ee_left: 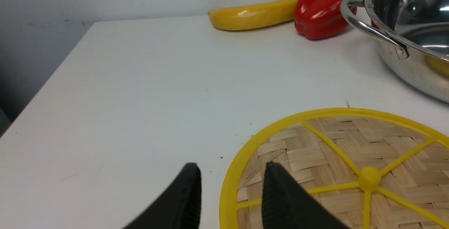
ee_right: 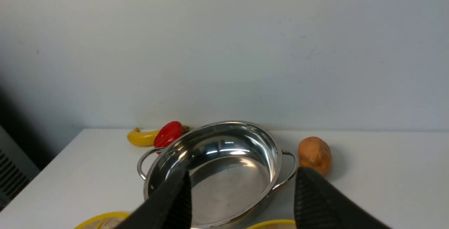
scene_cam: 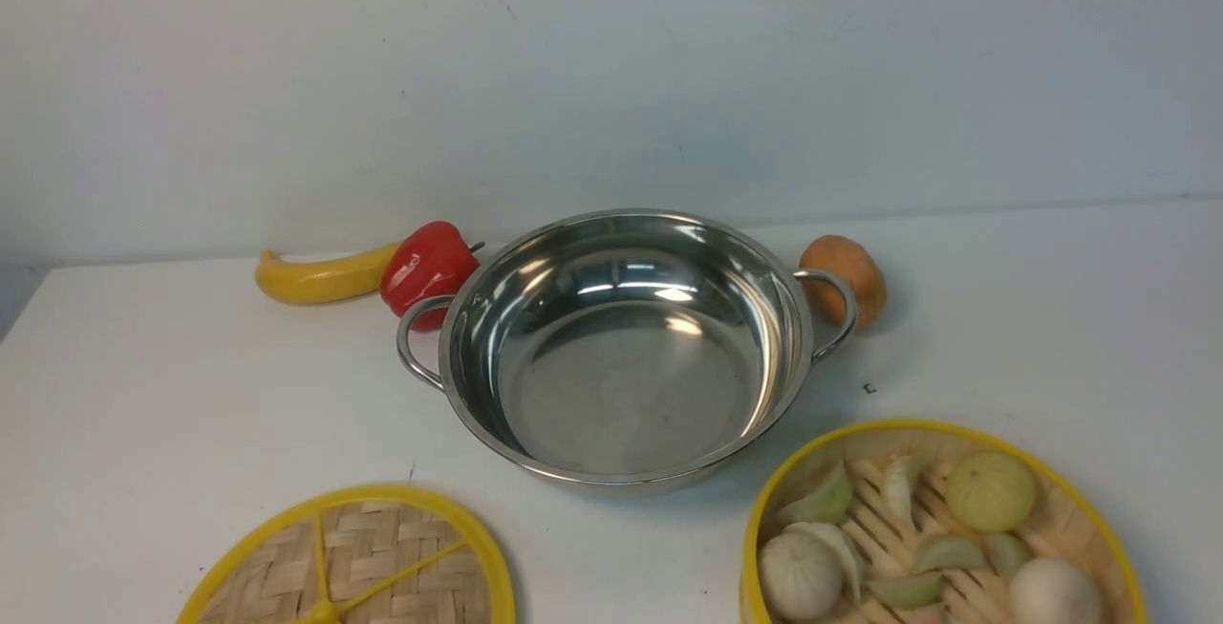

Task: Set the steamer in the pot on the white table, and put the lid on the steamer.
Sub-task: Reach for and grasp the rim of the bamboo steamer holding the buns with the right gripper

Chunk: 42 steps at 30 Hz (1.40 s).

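Shows empty pot (scene_cam: 621,385) centred on bench (scene_cam: 191,395) to receive steamer (scene_cam: 917,425); left fingers (ee_left: 284,201) parted, held well above bench; right fingers (ee_right: 315,201) spread wide, empty.

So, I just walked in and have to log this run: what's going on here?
Nothing is held yet. The empty pot sits in the middle of the table, with the filled steamer at the near right and the lid at the near left. The left gripper hovers at the lid's edge, jaws apart, both well above the rim. The right gripper hangs with its jaws wide, facing the pot.
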Tool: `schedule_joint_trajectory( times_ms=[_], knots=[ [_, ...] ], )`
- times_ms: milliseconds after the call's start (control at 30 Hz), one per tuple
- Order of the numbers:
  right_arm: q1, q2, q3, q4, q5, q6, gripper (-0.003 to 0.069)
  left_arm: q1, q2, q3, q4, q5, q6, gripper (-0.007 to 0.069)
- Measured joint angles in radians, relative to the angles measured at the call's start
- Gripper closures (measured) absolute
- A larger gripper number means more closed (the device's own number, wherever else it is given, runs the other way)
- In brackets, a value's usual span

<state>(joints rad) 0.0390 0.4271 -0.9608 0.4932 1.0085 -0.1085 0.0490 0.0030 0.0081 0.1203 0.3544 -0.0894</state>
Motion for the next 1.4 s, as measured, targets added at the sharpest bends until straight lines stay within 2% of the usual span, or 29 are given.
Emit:
schedule_joint_trajectory(
  times_ms=[267,467,600,667,733,767,833,900,1000,1167,1400],
  knots=[
    [0.0,0.0,-0.003,0.039,0.058,-0.002,0.0264,0.0,0.0,0.0,0.0,0.0,0.0,0.0384],
    [0.0,0.0,-0.003,0.061,0.022,-0.002,0.0264,0.0,0.0,0.0,0.0,0.0,0.0,0.0384],
    [0.0,0.042,-0.006,0.136,-0.024,-0.023,0.0264,0.0,0.0,0.0,0.0,0.0,0.0,0.0384],
    [0.0,0.074,-0.007,0.167,-0.016,-0.061,0.0264,0.0,0.0,0.0,0.0,0.0,0.0,0.0384],
    [0.0,0.158,-0.007,0.195,0.039,-0.219,0.0264,0.0,0.0,0.0,0.0,0.0,0.0,0.0384],
    [0.0,0.165,-0.007,0.196,0.044,-0.234,0.0264,0.0,0.0,0.0,0.0,0.0,0.0,0.0384],
    [0.0,0.256,-0.007,0.213,0.088,-0.415,0.0264,0.0,0.0,0.0,0.0,0.0,0.0,0.0384],
    [0.0,0.309,-0.007,0.241,0.102,-0.499,0.0264,0.0,0.0,0.0,0.0,0.0,0.0,0.0384],
    [0.0,0.365,-0.007,0.257,0.142,-0.56,0.0264,0.0,0.0,0.0,0.0,0.0,0.0,0.0384],
    [0.0,0.445,-0.007,0.138,0.204,-0.567,0.0264,0.0,0.0,0.0,0.0,0.0,0.0,0.0384],
    [0.0,0.542,-0.007,-0.118,0.216,-0.374,0.0264,0.0,0.0,0.0,0.0,0.0,0.0,0.0384]
  ],
)
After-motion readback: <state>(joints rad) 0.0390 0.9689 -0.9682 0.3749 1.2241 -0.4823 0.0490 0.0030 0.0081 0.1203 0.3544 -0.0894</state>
